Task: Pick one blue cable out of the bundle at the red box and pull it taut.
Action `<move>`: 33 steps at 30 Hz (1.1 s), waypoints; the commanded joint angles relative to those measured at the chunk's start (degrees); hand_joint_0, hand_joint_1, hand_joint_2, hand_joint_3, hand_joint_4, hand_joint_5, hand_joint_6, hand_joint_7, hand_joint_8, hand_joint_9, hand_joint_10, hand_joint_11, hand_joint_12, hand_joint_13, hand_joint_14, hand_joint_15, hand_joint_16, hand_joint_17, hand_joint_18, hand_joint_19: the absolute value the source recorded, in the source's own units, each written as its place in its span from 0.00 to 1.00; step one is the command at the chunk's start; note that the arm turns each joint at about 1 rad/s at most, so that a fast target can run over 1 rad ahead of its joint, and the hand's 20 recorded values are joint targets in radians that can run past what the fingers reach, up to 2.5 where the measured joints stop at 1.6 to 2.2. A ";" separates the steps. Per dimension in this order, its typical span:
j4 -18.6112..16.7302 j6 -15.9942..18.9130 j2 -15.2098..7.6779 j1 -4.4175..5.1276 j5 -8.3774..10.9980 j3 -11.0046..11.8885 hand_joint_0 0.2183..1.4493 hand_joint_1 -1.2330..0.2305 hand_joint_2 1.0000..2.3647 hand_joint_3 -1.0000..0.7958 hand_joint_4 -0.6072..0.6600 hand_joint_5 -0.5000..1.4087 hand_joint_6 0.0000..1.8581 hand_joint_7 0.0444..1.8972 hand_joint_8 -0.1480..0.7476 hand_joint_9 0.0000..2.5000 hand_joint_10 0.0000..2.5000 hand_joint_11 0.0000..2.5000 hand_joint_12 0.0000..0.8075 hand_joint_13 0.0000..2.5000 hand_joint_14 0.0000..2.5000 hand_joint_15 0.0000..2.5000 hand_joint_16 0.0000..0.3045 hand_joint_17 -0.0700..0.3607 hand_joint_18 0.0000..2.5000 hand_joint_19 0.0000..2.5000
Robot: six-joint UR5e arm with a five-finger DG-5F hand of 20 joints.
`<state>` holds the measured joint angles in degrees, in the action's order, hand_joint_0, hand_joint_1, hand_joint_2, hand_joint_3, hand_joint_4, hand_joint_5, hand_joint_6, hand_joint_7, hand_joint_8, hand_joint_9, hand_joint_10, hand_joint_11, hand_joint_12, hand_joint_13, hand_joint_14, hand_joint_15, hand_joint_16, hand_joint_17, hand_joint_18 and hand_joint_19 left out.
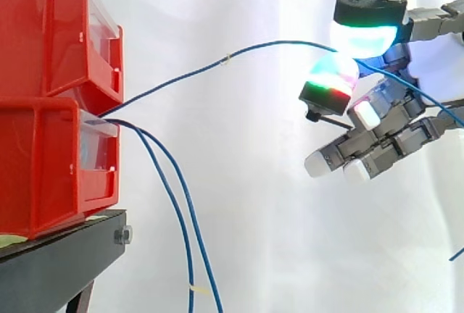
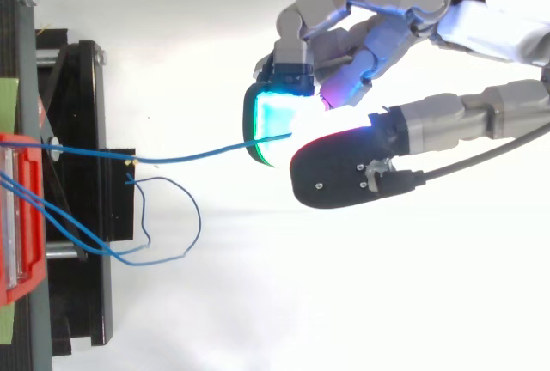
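- One robot hand point(image 1: 395, 135) is coming in from the right in the side view and is pinching one blue cable point(image 1: 217, 62) between two glowing pads.
- The upper pad point(image 1: 366, 38) is glowing white-cyan and the lower pad point(image 1: 332, 74) is showing green and red. The cable is passing through the gap between them.
- The rest of the fingers are curling loosely below the pinch and are holding nothing.
- Three blue cables in total are leaving the front of the lower red bin point(image 1: 43, 168), right where it is meeting the upper red bin point(image 1: 43, 30).
- The pinched cable is rising from the bins to the pinch in a shallow arc, not a dead-straight line. Past the pads its tail is dropping away down to the right.
- The other two cables point(image 1: 190, 269) are hanging down side by side in front of the bins. From the top they are looping point(image 2: 193, 216) just off the stand's edge.
- One small pale tag point(image 1: 227, 58) is sitting on the pinched cable, partway along.
- Two red bins are stacking on one black stand point(image 1: 58, 262), with a white curtain point(image 1: 254, 219) behind.
- The robot hand is staying well apart from the bins.
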<state>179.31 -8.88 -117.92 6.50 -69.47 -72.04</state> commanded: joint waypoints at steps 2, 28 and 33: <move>0.07 0.00 0.06 0.00 0.03 -0.03 0.31 0.26 0.01 0.54 0.43 0.21 0.45 0.55 0.54 0.40 0.00 0.20 0.45 0.20 0.00 0.04 0.18 0.45 0.22 0.07; -0.01 0.00 -0.03 0.00 0.03 0.06 0.31 0.26 0.01 0.54 0.44 0.21 0.46 0.55 0.55 0.40 0.00 0.19 0.46 0.20 0.00 0.04 0.18 0.46 0.22 0.07; -0.01 0.00 -0.03 0.00 0.03 0.06 0.31 0.26 0.01 0.53 0.43 0.21 0.46 0.55 0.54 0.39 0.00 0.18 0.46 0.20 0.00 0.04 0.19 0.46 0.21 0.06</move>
<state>179.30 -8.88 -117.92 6.51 -69.43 -72.04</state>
